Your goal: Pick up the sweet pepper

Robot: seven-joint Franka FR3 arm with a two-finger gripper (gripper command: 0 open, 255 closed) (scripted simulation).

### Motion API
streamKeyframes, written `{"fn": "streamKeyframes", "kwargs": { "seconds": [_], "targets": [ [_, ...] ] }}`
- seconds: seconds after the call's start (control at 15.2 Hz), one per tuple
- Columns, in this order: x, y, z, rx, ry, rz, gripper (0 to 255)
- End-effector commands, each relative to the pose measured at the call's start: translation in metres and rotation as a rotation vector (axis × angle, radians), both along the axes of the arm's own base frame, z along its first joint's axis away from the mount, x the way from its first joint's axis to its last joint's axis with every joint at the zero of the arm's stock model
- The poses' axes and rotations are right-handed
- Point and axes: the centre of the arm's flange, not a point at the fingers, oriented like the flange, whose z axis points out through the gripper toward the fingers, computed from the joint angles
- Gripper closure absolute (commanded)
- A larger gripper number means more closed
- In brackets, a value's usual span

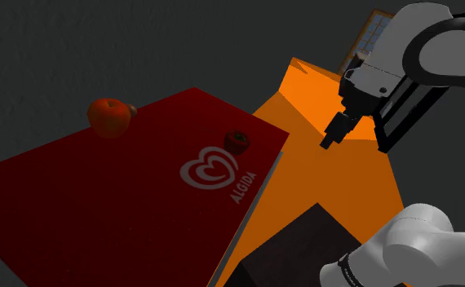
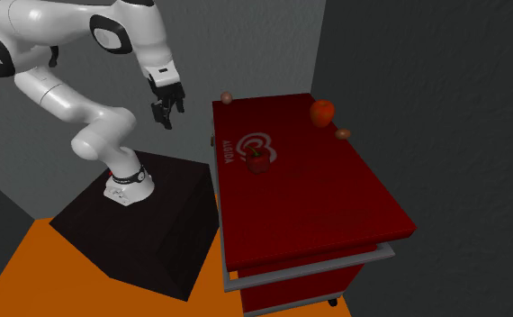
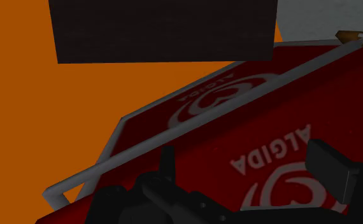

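- Mostly, plain dark grey walls [image 1: 141, 41] close the room above a flat, bright orange floor [image 1: 337, 179].
- Next in bulk is a deep red chest freezer [image 2: 336, 198] with a flat lid and a thin grey rim bar [image 3: 174, 135] beneath it. The lid is the work surface.
- White capitals on the lid read "ALGIDA" [image 1: 242, 186], just beside a white looped heart logo [image 1: 209, 169]. The wrist view shows word and heart twice, once on each side of the grey bar, and the nearer word reads upside down.
- A black box stand [image 2: 147, 225] sits on the orange floor just beside the freezer.
- The glossy white arm [image 2: 66, 95] with dark joints rises from the stand and bends toward the freezer.
- Its all-black gripper [image 1: 329, 140] hangs in the air off the lid's side, near the stand. The fingers [image 3: 330, 168] stand apart, released, with nothing between them.
- A round orange-red fruit [image 1: 108, 117] rests toward the lid's far end, well apart from the gripper.
- The small dark red sweet pepper [image 1: 237, 141] sits on the lid just beside the heart logo, apart from the gripper.
- Two tiny brown lumps lie on the lid, one [image 2: 343, 133] near the fruit and one [image 2: 226, 97] at a corner. They are too small to identify.
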Motion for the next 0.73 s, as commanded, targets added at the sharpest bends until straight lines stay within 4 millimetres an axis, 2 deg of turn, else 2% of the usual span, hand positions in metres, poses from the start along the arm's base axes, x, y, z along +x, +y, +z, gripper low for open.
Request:
{"fn": "streamKeyframes", "kwargs": {
  "seconds": [0.0,0.66],
  "targets": [
    [0.000,0.000,0.000,0.000,0.000,0.000,0],
    [0.099,0.055,-0.052,-0.022,-0.054,-0.152,0]
  ]
}}
